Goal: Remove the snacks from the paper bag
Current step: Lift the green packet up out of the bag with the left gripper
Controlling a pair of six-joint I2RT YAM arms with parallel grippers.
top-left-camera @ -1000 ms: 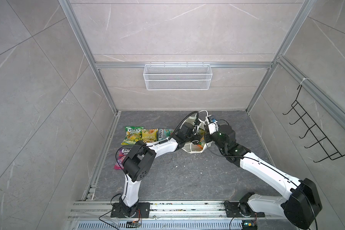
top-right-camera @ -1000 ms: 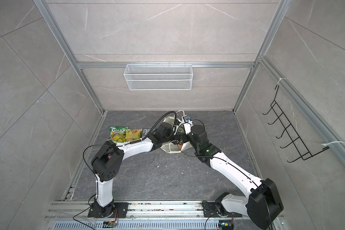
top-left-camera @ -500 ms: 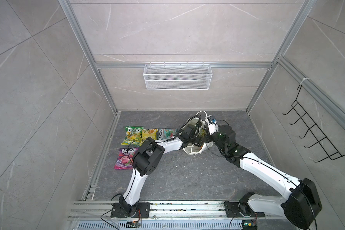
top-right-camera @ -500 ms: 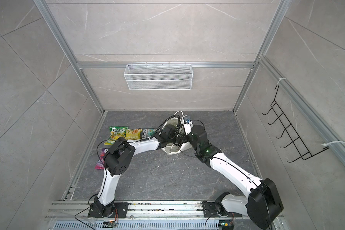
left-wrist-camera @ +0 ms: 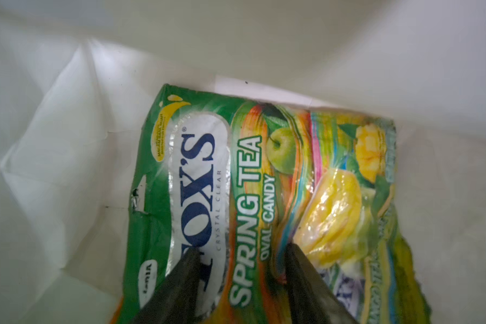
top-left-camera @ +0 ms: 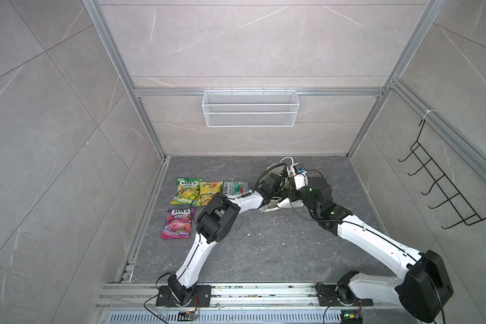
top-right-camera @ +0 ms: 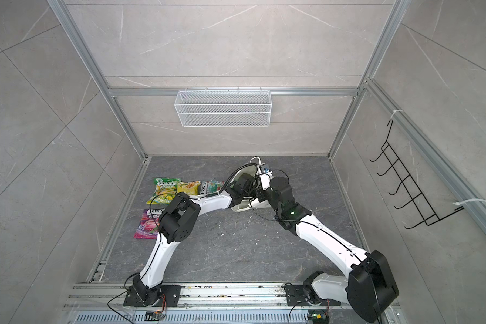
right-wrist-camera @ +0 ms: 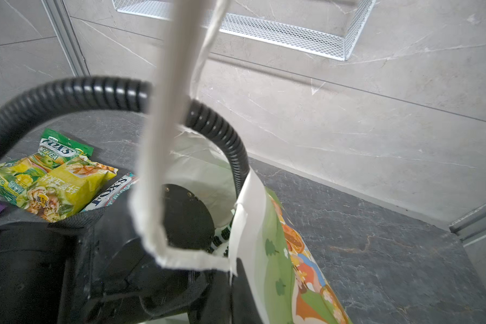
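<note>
The paper bag [top-left-camera: 272, 208] [top-right-camera: 243, 208] stands upright on the grey floor between both arms. My left gripper [left-wrist-camera: 242, 252] is deep inside its white interior [left-wrist-camera: 68, 140], its two dark fingers closing on a green FOX'S Spring Tea packet [left-wrist-camera: 250, 174]. My right gripper [right-wrist-camera: 232, 266] is shut on the bag's flower-printed rim [right-wrist-camera: 278, 252] beside its white handle [right-wrist-camera: 169, 112], holding the mouth open. Several snacks lie on the floor to the left: green-yellow [top-left-camera: 186, 190], yellow [top-left-camera: 210, 190], teal [top-left-camera: 236, 187] and purple [top-left-camera: 178, 223].
A white wire mesh basket [top-left-camera: 250, 112] hangs on the back wall. A black hook rack [top-left-camera: 443, 190] is fixed to the right wall. The left arm's black cable hose [right-wrist-camera: 96, 92] arches over the bag's mouth. An aluminium rail [top-left-camera: 236, 291] runs along the front edge.
The left arm's elbow has swung right and up, uncovering the purple packet, as its gripper went deeper into the bag. Its jaws narrowed. The right arm has stayed still.
</note>
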